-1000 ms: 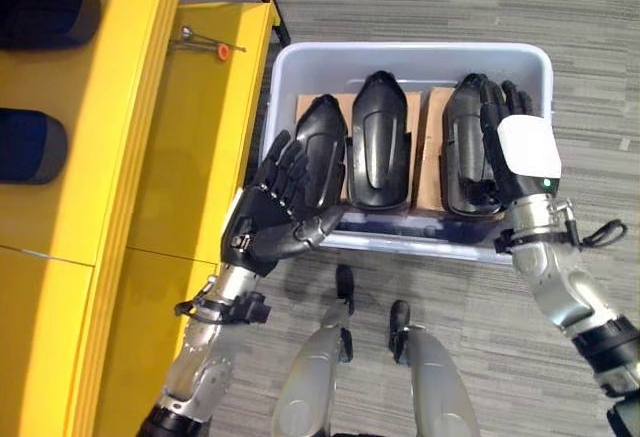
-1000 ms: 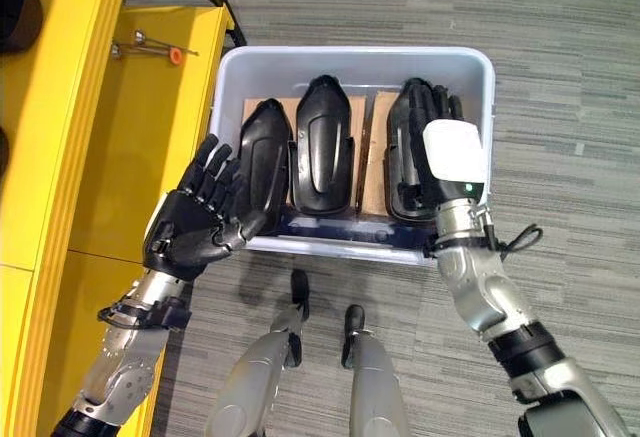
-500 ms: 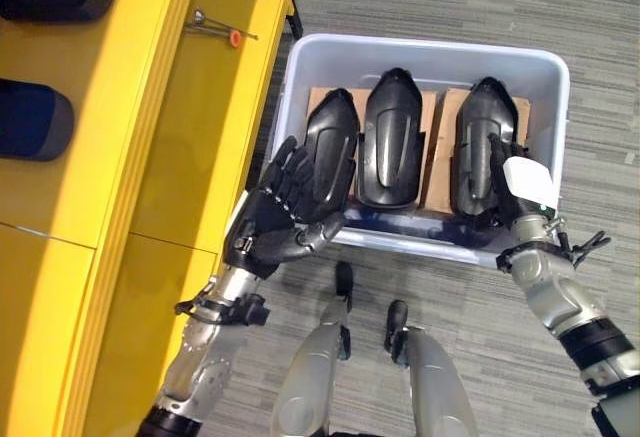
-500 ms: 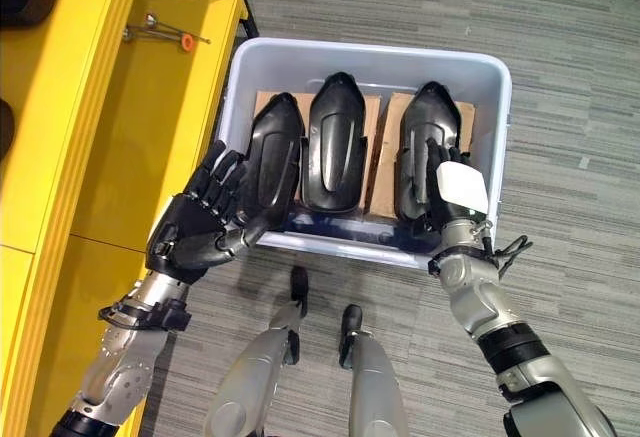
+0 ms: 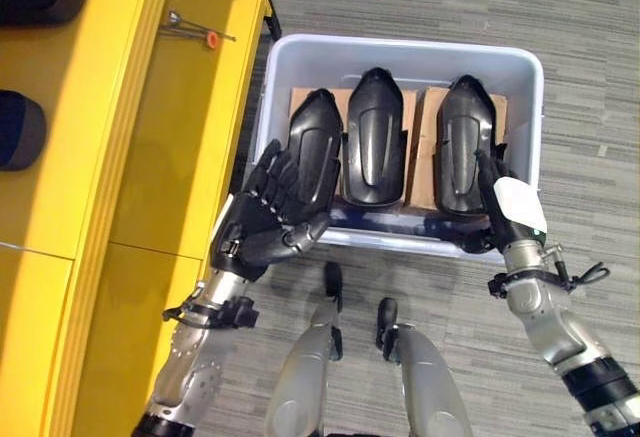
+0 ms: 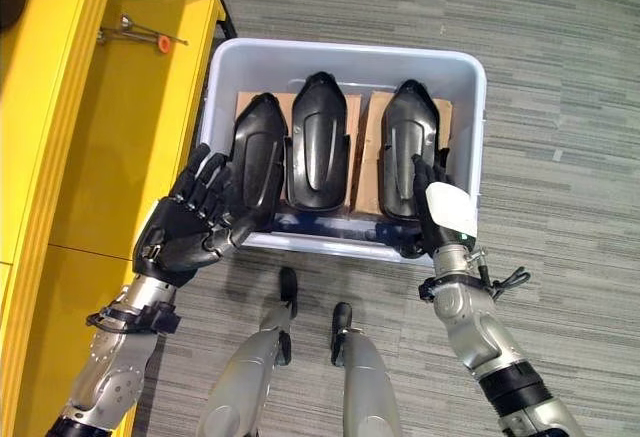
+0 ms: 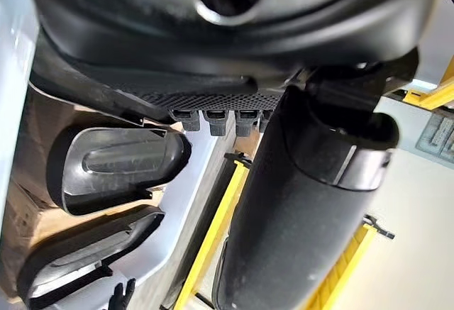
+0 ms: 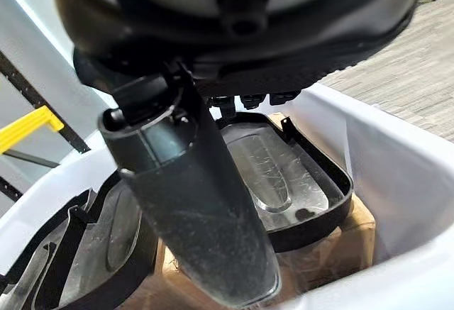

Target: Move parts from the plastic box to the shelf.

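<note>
A pale grey plastic box [image 5: 400, 45] on the floor holds three black moulded parts side by side on cardboard: left part [image 5: 315, 147], middle part [image 5: 373, 142], right part [image 5: 465, 142]. My left hand [image 5: 262, 227] is open with spread fingers at the box's near left corner, beside the left part's near end. Over the near wall, my right hand [image 5: 510, 207] with its white back-of-hand cover is open, its fingers pointing at the near end of the right part [image 8: 284, 179]. Neither hand holds anything. The yellow shelf [image 5: 150, 157] stands to the left of the box.
Dark rounded parts [image 5: 20, 127] lie on the shelf's far left. A thin metal tool with an orange tip [image 5: 190, 29] rests on the yellow ledge near the box's far left corner. Grey carpet surrounds the box on the right and far sides.
My right hand has drawn back from over the right part to the box's near wall. The left hand has kept its place by the left part. The camera has shifted slightly.
</note>
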Controlling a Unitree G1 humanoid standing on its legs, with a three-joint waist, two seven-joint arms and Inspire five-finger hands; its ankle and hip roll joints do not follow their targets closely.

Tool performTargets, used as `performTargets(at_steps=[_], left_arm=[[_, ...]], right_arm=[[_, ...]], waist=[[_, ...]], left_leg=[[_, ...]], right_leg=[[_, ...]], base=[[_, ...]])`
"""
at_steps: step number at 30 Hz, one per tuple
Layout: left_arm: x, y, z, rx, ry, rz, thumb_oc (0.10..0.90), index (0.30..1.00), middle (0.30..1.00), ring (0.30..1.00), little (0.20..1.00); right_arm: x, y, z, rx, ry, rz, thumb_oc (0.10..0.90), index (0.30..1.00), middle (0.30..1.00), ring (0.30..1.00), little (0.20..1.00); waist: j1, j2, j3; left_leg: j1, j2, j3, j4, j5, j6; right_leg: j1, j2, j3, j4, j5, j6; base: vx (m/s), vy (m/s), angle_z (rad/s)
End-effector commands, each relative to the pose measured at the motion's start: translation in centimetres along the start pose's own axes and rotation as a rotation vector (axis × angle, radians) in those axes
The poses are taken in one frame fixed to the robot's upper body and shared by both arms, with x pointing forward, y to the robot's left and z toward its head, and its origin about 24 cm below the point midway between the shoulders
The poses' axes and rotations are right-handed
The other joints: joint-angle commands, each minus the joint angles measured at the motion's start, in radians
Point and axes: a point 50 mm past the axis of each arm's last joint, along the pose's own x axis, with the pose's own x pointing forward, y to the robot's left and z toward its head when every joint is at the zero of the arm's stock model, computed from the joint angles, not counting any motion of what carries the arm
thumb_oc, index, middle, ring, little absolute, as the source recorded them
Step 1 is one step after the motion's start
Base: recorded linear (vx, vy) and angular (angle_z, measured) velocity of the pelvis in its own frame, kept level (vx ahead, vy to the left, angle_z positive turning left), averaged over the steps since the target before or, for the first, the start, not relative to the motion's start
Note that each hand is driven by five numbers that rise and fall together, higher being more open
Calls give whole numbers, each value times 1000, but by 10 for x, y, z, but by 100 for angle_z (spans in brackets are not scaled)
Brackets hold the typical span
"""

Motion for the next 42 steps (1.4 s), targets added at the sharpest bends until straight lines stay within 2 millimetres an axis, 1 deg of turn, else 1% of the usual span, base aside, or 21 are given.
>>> performTargets(at_steps=[1, 3, 6, 7, 13, 18, 20, 24, 27, 29, 30, 31, 33, 34, 35, 39, 42], left_arm=[[12, -15, 25, 7, -158, -105, 900, 1000, 1000, 1000, 1000], [15, -16, 24, -4, -150, -114, 900, 1000, 1000, 1000, 1000], [18, -17, 23, -6, -148, -124, 900, 1000, 1000, 1000, 1000], [19, -18, 23, -8, -143, -127, 900, 1000, 1000, 1000, 1000], [21, -20, 23, -15, -143, -137, 900, 1000, 1000, 1000, 1000], [20, -19, 20, -17, -138, -131, 900, 1000, 1000, 1000, 1000], [20, -19, 20, -19, -137, -138, 900, 1000, 1000, 1000, 1000], [20, -19, 18, -21, -135, -141, 900, 1000, 1000, 1000, 1000], [21, -19, 18, -11, -137, -144, 900, 1000, 1000, 1000, 1000], [20, -19, 19, -14, -141, -144, 900, 1000, 1000, 1000, 1000], [20, -19, 19, -14, -141, -144, 900, 1000, 1000, 1000, 1000], [20, -19, 19, -18, -142, -140, 900, 1000, 1000, 1000, 1000], [20, -19, 19, -17, -146, -139, 900, 1000, 1000, 1000, 1000], [19, -19, 19, -16, -150, -137, 900, 1000, 1000, 1000, 1000], [18, -19, 20, -19, -152, -134, 900, 1000, 1000, 1000, 1000], [16, -20, 20, -17, -159, -130, 900, 1000, 1000, 1000, 1000], [17, -22, 19, -20, -159, -128, 900, 1000, 1000, 1000, 1000]], right_arm=[[24, -31, 18, -88, -111, -143, 900, 1000, 1000, 1000, 1000], [31, -32, 16, -149, -105, -164, 900, 1000, 1000, 1000, 1000], [37, -35, 17, -186, -113, -199, 900, 1000, 1000, 1000, 1000], [40, -38, 19, -218, -129, -215, 900, 1000, 1000, 1000, 1000], [49, -46, 32, -289, -201, -242, 900, 1000, 1000, 1000, 1000], [51, -41, 30, -333, -200, -206, 900, 1000, 1000, 1000, 1000], [51, -36, 23, -358, -170, -177, 900, 1000, 1000, 1000, 1000], [51, -28, 15, -345, -128, -133, 900, 1000, 1000, 1000, 1000], [51, -20, 10, -344, -97, -91, 900, 1000, 1000, 1000, 1000], [48, -12, 0, -339, -26, -49, 900, 1000, 1000, 1000, 1000], [47, -11, 0, -339, -23, -49, 900, 1000, 1000, 1000, 1000], [44, -7, -5, -336, 17, -44, 900, 1000, 1000, 1000, 1000], [41, -3, -10, -328, 51, -54, 900, 1000, 1000, 1000, 1000], [35, 0, -18, -310, 115, -84, 900, 1000, 1000, 1000, 1000], [32, 2, -21, -299, 129, -88, 900, 1000, 1000, 1000, 1000], [24, 7, -19, -289, 127, -90, 900, 1000, 1000, 1000, 1000], [23, 11, -16, -306, 128, -90, 900, 1000, 1000, 1000, 1000]], waist=[[5, -8, -57], [12, -3, -51], [17, 0, -49], [20, 3, -49], [29, 11, -44], [36, 15, -45], [40, 17, -41], [43, 21, -38], [44, 24, -32], [43, 26, -25], [43, 26, -25], [39, 27, -22], [36, 27, -18], [31, 28, -16], [27, 28, -15], [17, 28, -12], [13, 30, -10]], left_leg=[[59, -17, -14, 10, -90, -23], [52, -18, -17, 12, -88, -22], [50, -20, -19, 11, -88, -21], [48, -21, -20, 11, -88, -21], [39, -25, -26, 15, -86, -21], [36, -26, -29, 15, -85, -23], [30, -26, -30, 19, -85, -23], [26, -26, -31, 17, -84, -23], [20, -26, -31, 16, -81, -23], [15, -26, -30, 15, -79, -23], [15, -26, -29, 15, -79, -23], [16, -25, -27, 11, -78, -22], [15, -24, -25, 10, -76, -22], [15, -23, -22, 6, -76, -21], [15, -23, -20, 5, -75, -21], [12, -23, -13, -1, -74, -20], [8, -23, -8, -2, -73, -21]], right_leg=[[22, 2, -2, -109, 122, 59], [17, 2, -6, -105, 122, 58], [16, 2, -7, -105, 122, 57], [14, 3, -8, -102, 122, 58], [5, 0, -16, -94, 119, 57], [4, -3, -22, -92, 116, 56], [-2, -4, -25, -86, 115, 55], [-5, -5, -29, -85, 115, 55], [-12, -5, -30, -83, 115, 55], [-17, -4, -30, -81, 116, 53], [-17, -4, -30, -80, 116, 53], [-19, -3, -28, -82, 118, 53], [-22, -2, -27, -82, 120, 53], [-24, 0, -24, -83, 122, 54], [-25, 1, -22, -85, 123, 54], [-32, 4, -16, -90, 128, 56], [-36, 4, -13, -93, 130, 56]], base=[[0, 0, 0], [0, 0, 0], [0, 0, 0], [0, 0, 0], [0, 0, 0], [1, -1, 1], [1, -6, 5], [-5, -2, 3], [-5, -1, 1], [0, 0, 0], [0, 0, 0], [0, 0, 0], [0, 0, 0], [0, 0, 0], [0, 0, 0], [0, 0, 0], [0, 0, 0]])
